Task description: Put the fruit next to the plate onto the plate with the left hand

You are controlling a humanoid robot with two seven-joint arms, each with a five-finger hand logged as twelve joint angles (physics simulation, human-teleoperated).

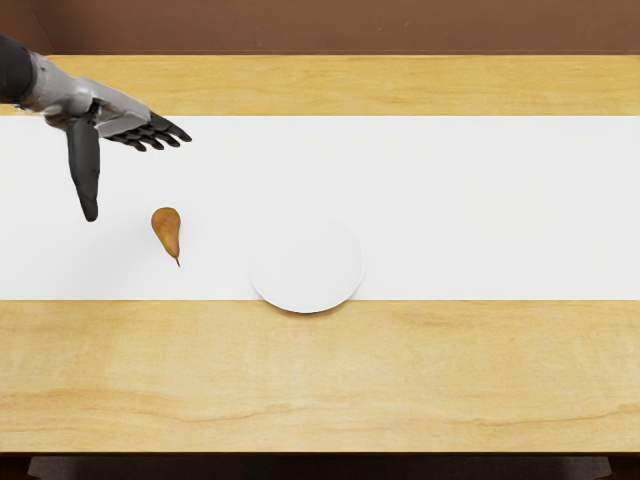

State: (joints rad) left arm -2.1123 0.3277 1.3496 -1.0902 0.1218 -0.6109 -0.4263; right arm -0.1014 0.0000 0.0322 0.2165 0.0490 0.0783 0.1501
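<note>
Pear (166,229) left of plate (306,266), both on runner (480,200) across table (400,370)

You are looking at a small golden-brown pear (166,231) that is lying on its side on the white strip (470,200). Its rounded end is pointing away from you and its thin stem is pointing toward the near edge. It is sitting left of the plate (306,266), near it but not touching. The plate is lying flat, round and plain white, holding nothing, with its near rim just reaching onto the wooden tabletop (320,380).
</note>
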